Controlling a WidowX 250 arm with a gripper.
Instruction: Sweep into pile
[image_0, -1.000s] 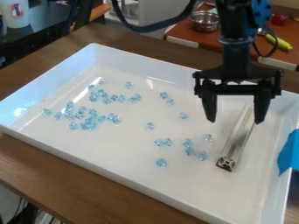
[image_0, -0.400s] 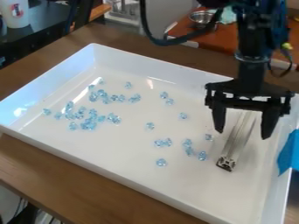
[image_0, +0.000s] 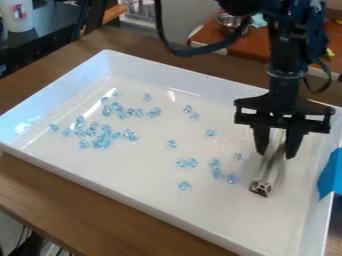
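Camera view: gripper holds bar, tray floor open toward near rim.

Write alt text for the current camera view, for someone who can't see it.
A black robot gripper holds a clear-and-metallic bar near the right side of a white tray. Small light-blue crystals lie scattered across the tray, most densely at left; a wooden table supports it.

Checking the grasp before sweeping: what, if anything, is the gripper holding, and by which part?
The gripper is closed on the long bar, along its far part, away from the metallic near end.
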